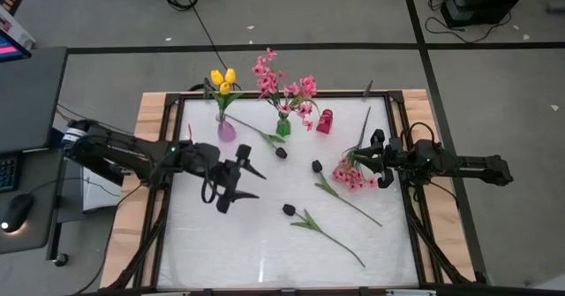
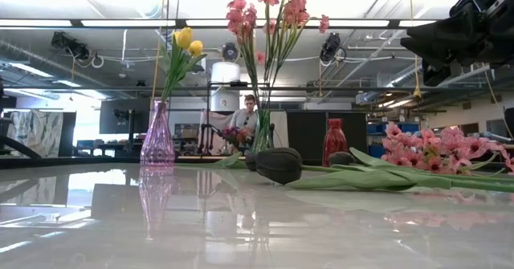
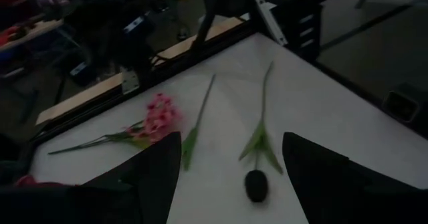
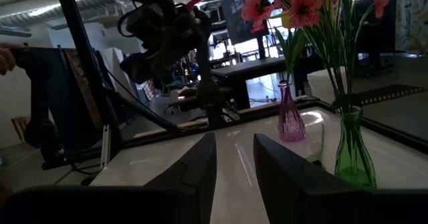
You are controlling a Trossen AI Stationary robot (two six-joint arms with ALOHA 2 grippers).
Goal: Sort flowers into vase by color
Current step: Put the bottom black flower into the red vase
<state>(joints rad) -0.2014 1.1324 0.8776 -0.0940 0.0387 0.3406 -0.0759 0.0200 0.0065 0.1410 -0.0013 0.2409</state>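
A: How did the arms stand?

B: The left gripper (image 1: 237, 183) was stretched over the white table (image 1: 221, 243), at about 9 o'clock from the centre, its fingers (image 3: 157, 170) spread wide and holding nothing. The right gripper (image 1: 378, 159) hovered at 3 o'clock, fingers (image 4: 200, 164) drawn near together with a narrow gap; nothing was visibly between them.

A: And the flowers?

B: Yellow tulips (image 1: 222, 79) stood in the purple vase (image 1: 227, 130) at 11 o'clock, pink blossoms (image 1: 284, 86) in the green vase (image 1: 282, 126) at 12 o'clock. A pink spray (image 1: 351, 176) lay flat just beside the right gripper. Three dark tulips (image 1: 289, 209) lay near the centre. The red vase (image 1: 325, 122) was at 1 o'clock.
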